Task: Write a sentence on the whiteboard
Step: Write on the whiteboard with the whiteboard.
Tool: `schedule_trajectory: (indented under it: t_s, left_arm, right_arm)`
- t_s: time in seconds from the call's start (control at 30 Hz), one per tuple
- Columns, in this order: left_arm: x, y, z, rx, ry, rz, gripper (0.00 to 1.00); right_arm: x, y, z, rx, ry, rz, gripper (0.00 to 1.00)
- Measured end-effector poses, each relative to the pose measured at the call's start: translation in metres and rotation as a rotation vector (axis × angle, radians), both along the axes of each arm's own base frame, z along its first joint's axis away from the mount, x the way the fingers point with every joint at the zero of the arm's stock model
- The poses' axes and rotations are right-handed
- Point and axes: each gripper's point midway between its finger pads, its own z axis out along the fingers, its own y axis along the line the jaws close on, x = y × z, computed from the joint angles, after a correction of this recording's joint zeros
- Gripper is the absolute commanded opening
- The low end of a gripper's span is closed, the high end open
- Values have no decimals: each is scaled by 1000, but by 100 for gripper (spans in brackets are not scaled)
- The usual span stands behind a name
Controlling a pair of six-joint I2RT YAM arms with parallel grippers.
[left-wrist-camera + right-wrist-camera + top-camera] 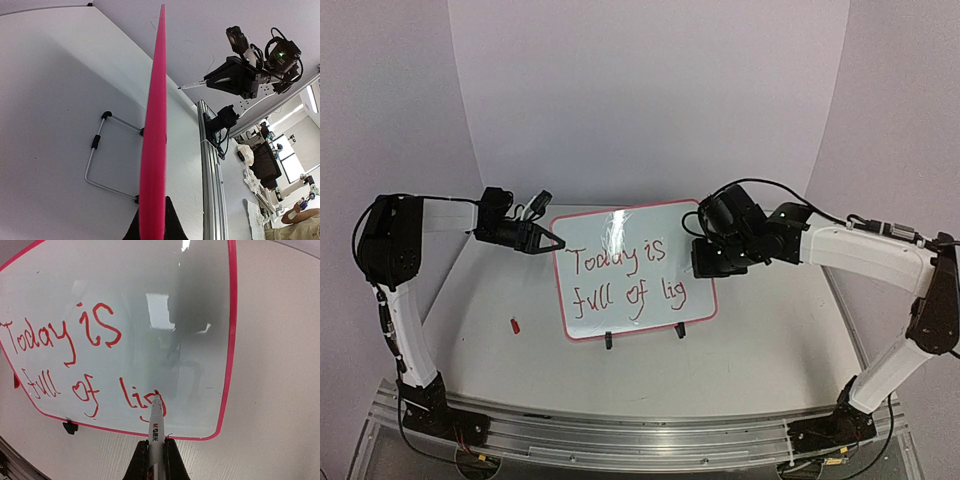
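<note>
The right end effector (156, 452) clamps a red marker (156, 422), tip at the "g" of "lig". The left end effector (546, 240) pinches the frame of the whiteboard (665, 235), propped on the worktop (770, 340). The sentence is unfinished; the next letter likely needs a small rightward shift.

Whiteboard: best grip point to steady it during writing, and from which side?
The whiteboard's left frame edge, from the left, pinching front and back: it's thin, propped on clip feet, and the marker works the right side. The left tool grips there.
</note>
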Motion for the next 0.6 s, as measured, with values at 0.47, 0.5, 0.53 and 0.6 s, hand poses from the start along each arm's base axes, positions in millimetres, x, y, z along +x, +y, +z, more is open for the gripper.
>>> schedule_trajectory:
  t_s: [0.47,0.5,0.53,0.6]
  left_arm:
    - [0,0,0,0,2,0,0]
    - [0,0,0,0,2,0,0]
    - [0,0,0,0,2,0,0]
    - [0,0,0,0,1,0,0]
  right_arm:
    - [18,-3,-14,-52,-16,-27,0]
    - [18,-2,-13,-49,-19,-27,0]
    - [19,-2,-12,-45,-21,-27,0]
    - [20,0,-12,-38,-26,-27,0]
